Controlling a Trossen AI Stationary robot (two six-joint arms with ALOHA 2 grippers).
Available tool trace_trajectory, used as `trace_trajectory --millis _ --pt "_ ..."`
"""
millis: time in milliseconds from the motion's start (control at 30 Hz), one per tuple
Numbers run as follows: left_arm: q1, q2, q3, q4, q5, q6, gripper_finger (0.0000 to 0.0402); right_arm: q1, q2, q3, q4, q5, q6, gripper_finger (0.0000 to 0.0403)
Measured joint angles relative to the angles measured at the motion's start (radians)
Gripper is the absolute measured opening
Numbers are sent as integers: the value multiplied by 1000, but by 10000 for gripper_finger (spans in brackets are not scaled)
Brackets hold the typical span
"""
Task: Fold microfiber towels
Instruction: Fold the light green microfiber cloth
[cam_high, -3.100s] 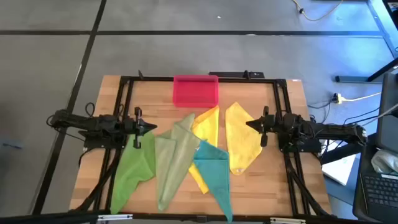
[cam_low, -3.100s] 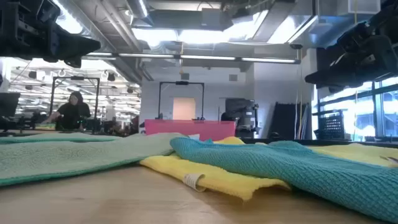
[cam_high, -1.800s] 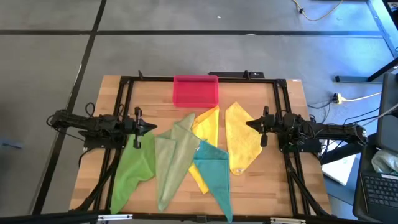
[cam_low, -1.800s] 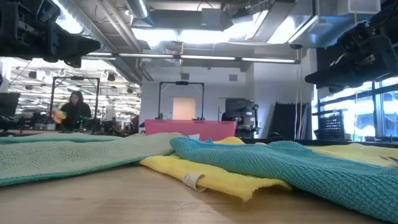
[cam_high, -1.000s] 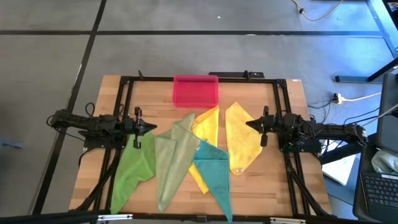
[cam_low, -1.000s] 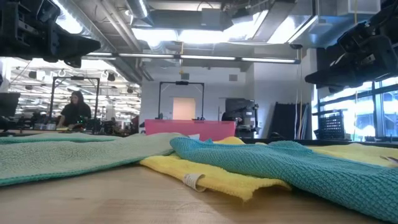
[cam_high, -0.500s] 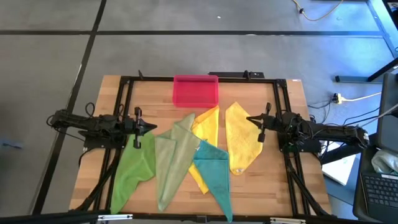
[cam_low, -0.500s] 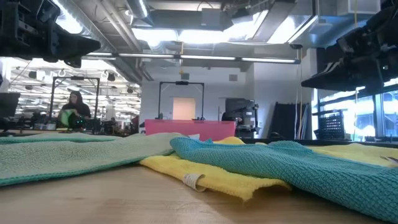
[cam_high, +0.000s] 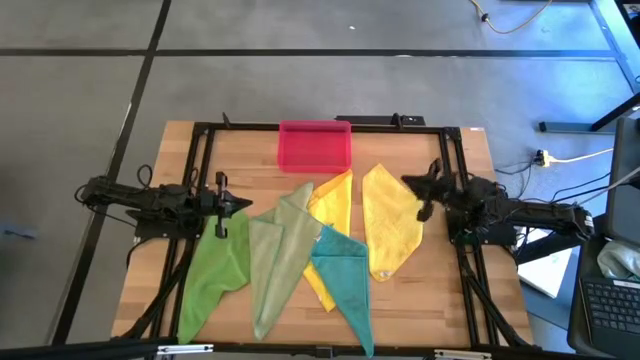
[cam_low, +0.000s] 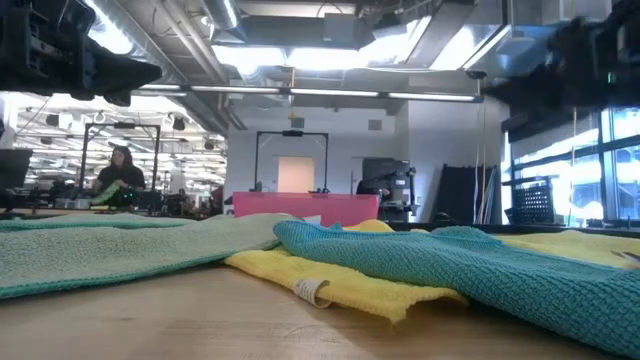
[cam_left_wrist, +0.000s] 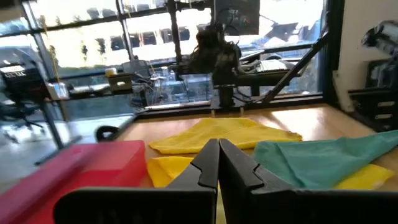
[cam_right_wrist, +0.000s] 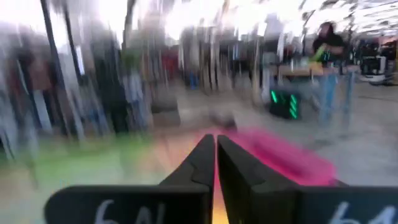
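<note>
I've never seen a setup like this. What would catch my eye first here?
Probably the fan of bright cloths spread across the wooden table: a bright green towel, a pale olive towel, two yellow towels and a teal towel, overlapping in the middle. Behind them sits a pink tray, and the left gripper and right gripper hang at either side, fingers shut.

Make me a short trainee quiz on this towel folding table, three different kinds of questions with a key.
1. True or false: the teal towel lies inside the pink tray.
2. Multiple choice: which towel lies nearest the right claw? A) bright green towel B) right-hand yellow towel C) pale olive towel
3. Fill in: the left claw is ____ and holds nothing.

Key: 1 false, it lies on the table, partly over the other yellow towel; 2 B; 3 shut.
</note>
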Motion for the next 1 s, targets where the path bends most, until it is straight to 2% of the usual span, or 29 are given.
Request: trace_trajectory --millis 67,167,200,333,400,500,600,667,800,1000 --pt "6 0 0 122 -95 -101 0 -8 1 1 105 26 95 21" --pt "25 -1 5 364 -157 -283 0 -11 4 21 199 58 150 21" --pt "35 -1 17 399 -164 -324 0 -11 8 43 202 59 156 21" --pt "67 27 152 327 -132 -376 0 -11 74 166 173 58 153 21" --pt "82 76 250 260 -125 -369 0 -15 141 234 153 65 153 21" --pt "108 170 388 255 -150 -308 0 -28 268 338 106 105 187 21" --pt "137 281 510 250 -200 -245 0 -40 421 441 84 115 269 21" --pt "156 370 584 255 -224 -255 0 -46 531 523 70 103 326 21" --pt "184 568 714 248 -198 -323 0 -51 692 682 63 84 348 21" --pt "222 843 905 260 -186 -491 0 -50 848 900 61 56 470 21"
